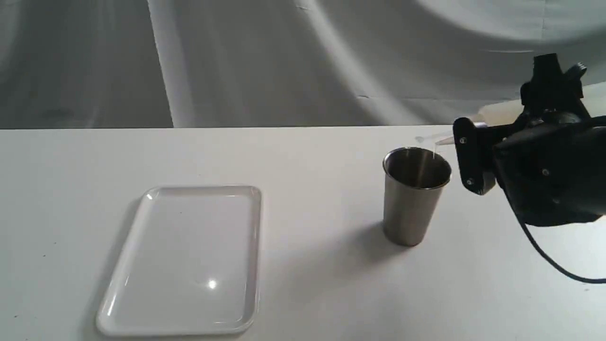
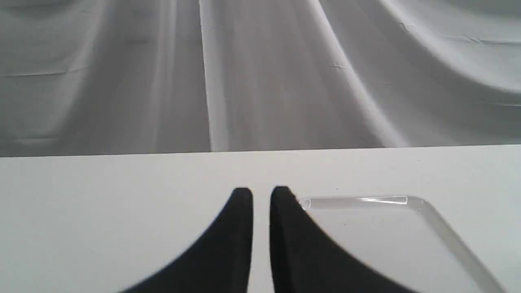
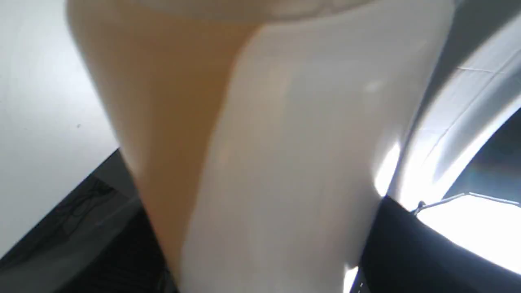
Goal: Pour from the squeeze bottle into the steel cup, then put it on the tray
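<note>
The squeeze bottle (image 1: 497, 113) lies tipped on its side in the air, with my right gripper (image 1: 475, 142) shut on it. Its nozzle (image 1: 444, 140) points left over the rim of the steel cup (image 1: 411, 203), and a thin stream falls into the cup's dark inside. In the right wrist view the bottle (image 3: 285, 154) fills the frame, with orange-amber liquid (image 3: 163, 101) pooled along one side. The white tray (image 1: 203, 189) lies flat to the cup's left with nothing on it. My left gripper (image 2: 261, 191) hovers shut by the tray's corner (image 2: 366, 200); the exterior view does not show it.
The white table (image 1: 307, 151) ends at a far edge against a grey draped cloth (image 1: 284, 57). A black cable (image 1: 544, 255) hangs from the right arm down to the table at the right.
</note>
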`<state>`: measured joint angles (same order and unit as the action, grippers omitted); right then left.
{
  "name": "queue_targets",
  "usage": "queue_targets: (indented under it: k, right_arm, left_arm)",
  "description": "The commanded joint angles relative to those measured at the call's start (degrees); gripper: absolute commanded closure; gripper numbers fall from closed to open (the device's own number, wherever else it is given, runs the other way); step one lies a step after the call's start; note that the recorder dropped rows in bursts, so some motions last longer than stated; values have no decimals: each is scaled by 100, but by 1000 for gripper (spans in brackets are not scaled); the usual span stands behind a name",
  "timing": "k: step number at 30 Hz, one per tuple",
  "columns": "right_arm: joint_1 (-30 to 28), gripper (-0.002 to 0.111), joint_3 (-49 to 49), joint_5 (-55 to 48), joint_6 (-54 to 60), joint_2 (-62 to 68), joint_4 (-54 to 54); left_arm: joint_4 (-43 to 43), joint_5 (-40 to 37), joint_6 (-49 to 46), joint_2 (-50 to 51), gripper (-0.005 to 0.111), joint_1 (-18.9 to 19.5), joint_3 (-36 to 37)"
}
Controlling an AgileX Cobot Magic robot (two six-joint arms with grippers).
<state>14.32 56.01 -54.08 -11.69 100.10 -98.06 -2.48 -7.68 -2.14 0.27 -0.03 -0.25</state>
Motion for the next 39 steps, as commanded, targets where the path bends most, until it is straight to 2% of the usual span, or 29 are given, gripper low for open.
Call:
queue_targets:
  k: [1, 5, 19, 39]
  right_arm:
    - [54, 60, 263, -380, 201, -52, -188]
    - [56, 60, 343, -380, 682, -52, -188]
    - [56, 60, 343, -395, 1204, -52, -188]
    - [56, 60, 343, -384, 1315, -52, -188]
  left_arm:
    - [-16, 9, 26, -27, 98, 3, 25]
    - [-16, 9, 26, -27, 98, 3, 25]
    - [-16, 9, 26, -27, 98, 3, 25]
    - [-16, 9, 24, -27, 98, 3, 25]
